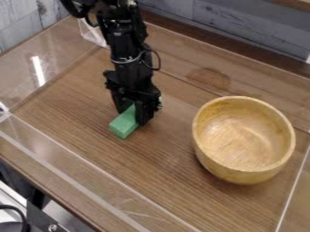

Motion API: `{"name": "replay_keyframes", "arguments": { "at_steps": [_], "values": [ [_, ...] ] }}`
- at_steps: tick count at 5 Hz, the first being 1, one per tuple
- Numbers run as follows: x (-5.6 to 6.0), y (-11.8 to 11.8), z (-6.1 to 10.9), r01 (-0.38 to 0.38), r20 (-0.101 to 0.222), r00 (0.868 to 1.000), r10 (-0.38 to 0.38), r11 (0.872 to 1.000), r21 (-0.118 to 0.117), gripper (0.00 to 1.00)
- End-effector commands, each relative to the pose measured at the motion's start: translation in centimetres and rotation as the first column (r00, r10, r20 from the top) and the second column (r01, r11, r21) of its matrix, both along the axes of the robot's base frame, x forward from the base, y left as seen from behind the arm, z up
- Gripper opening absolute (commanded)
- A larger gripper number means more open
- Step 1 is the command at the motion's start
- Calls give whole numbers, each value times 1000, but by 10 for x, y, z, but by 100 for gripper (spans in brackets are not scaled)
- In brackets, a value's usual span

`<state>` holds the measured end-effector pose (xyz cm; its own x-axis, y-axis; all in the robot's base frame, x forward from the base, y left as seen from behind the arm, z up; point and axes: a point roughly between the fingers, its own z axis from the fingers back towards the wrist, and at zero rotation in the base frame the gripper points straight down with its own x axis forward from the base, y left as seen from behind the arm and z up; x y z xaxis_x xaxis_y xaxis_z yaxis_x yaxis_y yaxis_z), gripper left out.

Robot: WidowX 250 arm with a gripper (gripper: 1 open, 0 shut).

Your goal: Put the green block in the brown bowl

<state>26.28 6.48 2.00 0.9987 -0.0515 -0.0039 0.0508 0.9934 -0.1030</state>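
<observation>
The green block (pixel 122 125) lies on the wooden table, its far end between the fingers of my black gripper (pixel 133 111). The gripper points straight down and its fingers have come together on the block's upper end. The block still rests on the table. The brown bowl (pixel 245 139) stands to the right of the block, about a hand's width away, upright and with nothing inside.
A clear plastic wall (pixel 72 172) rims the wooden table (pixel 72 100) on the near and left sides. A grey plank wall (pixel 255 23) runs along the back. A clear plastic bracket stands beside the arm.
</observation>
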Motion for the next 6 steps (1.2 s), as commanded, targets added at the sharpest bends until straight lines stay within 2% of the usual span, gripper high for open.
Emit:
{"name": "replay_keyframes", "arguments": {
  "at_steps": [1, 4, 5, 6],
  "values": [
    [7, 4, 18, -11, 26, 1000, 10, 1000, 13, 0],
    [5, 4, 37, -27, -15, 1000, 27, 1000, 5, 0],
    [6, 4, 48, -31, -22, 999, 31, 1000, 6, 0],
    [11, 4, 68, -36, -11, 999, 36, 999, 11, 0]
  ]
}}
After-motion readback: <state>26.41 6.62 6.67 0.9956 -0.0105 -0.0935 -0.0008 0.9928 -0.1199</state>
